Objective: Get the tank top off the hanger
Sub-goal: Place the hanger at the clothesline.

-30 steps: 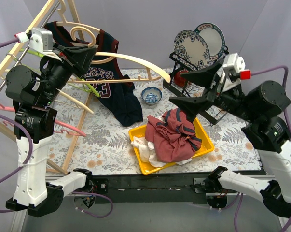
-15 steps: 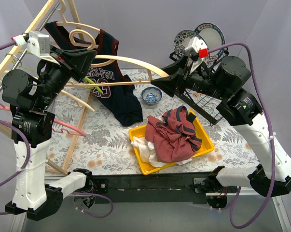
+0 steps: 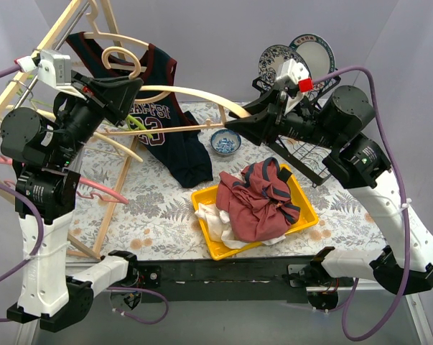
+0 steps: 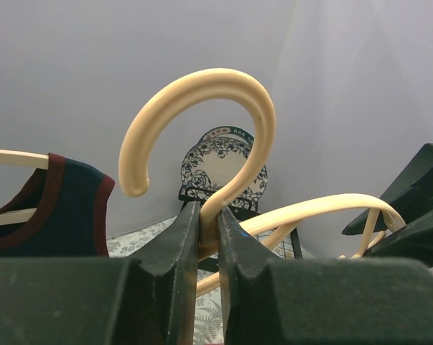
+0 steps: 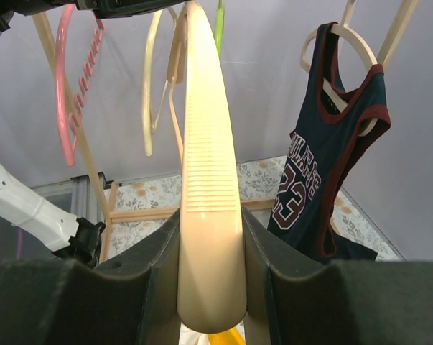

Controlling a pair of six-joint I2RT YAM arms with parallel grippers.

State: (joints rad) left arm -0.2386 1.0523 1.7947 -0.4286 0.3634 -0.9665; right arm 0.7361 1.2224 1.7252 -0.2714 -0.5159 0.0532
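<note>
While the left gripper (image 4: 207, 217) pinches the cream curved hanger (image 3: 202, 91) below its hook, the right gripper (image 5: 210, 226) clamps its arm.

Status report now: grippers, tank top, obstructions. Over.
Left gripper shut on hanger neck. Right gripper clamped on its bare arm. Tank top hangs off the other arm. Wooden rack, spare hangers crowd the left.

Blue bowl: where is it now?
Top view, centre back: the blue bowl sits between the tank top and the dish rack, behind the yellow tray.
</note>
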